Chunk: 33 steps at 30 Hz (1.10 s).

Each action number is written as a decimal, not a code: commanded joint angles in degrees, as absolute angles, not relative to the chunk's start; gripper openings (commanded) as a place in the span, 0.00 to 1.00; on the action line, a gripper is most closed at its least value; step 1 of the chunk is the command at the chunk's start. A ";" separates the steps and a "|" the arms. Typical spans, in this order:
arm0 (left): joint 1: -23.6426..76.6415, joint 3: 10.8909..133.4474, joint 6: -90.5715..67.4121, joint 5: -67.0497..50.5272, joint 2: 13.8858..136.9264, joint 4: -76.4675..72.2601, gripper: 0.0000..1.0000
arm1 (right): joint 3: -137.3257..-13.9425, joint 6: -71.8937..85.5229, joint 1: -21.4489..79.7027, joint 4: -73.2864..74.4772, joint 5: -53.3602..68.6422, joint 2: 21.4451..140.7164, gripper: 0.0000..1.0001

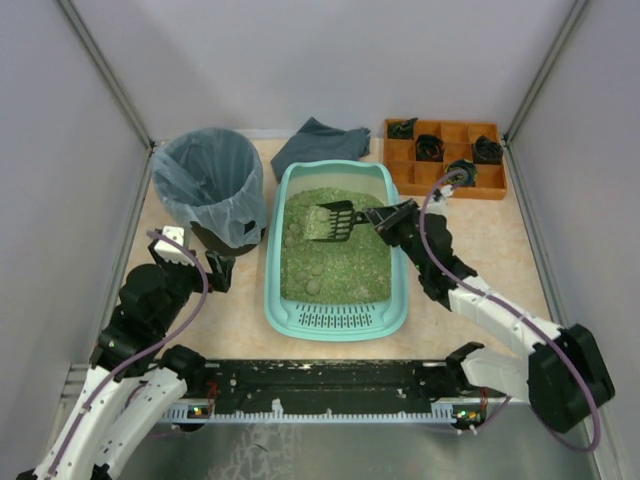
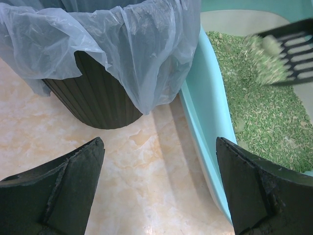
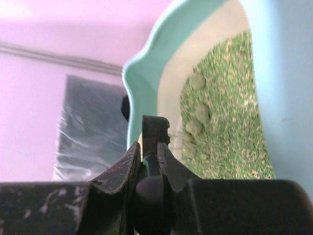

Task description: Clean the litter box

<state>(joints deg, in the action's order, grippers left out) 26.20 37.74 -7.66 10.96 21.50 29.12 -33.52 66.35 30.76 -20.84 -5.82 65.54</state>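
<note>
**item:** litter box (image 1: 338, 317), turquoise moulded tray, slotted grille at the near end.

**location:** on the bench, right below your right pincer (image 1: 385, 218). its long wall runs just beside the right-hand finger of your left pincer (image 2: 159, 196).

**contents:** green litter (image 1: 340, 265), loose and granular, with pale round clumps (image 1: 312, 285) lying below and beyond the right pincer.

**handling, as judged:** the shell looks stiff and smooth-walled. with this fill it is likely weighty, and it would probably slide on the glossy bench rather than lift cleanly. the contents would pour if you tilted it. if you must steady or shift it, take the rolled rim on a long side. the grille slots look thin. the clumps look crumbly, so go under them rather than pinching.

**tool:** black slotted scoop (image 1: 335, 222), light and rigid by the look of it, hanging over the far half of the litter. a blurred heap of litter sits on it in the left wrist view.

**right pincer:** clamped tight on the scoop handle (image 3: 155, 128), gripping it near the blade. that hold gives short leverage, so expect the blade to dip little when it is loaded.

**left pincer:** spread wide and holding nothing, well above the bench between box and bin.

**adjacent:** round bin (image 1: 210, 185) with a bluish liner, just ahead of the left pincer. orange compartment tray (image 1: 447, 193) beyond the right pincer. dark cloth (image 1: 320, 140) past the box's far end.
</note>
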 commanded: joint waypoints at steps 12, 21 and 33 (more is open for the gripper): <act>25.88 37.86 -7.61 11.08 22.02 28.03 1.00 | -28.45 72.75 22.32 -20.20 -2.38 50.03 0.00; 25.89 37.94 -7.63 11.00 22.72 27.95 1.00 | -27.59 74.52 22.10 -23.84 2.21 51.40 0.00; 25.81 38.05 -7.76 11.25 23.09 28.04 1.00 | -23.71 76.82 17.57 -25.06 0.77 50.17 0.00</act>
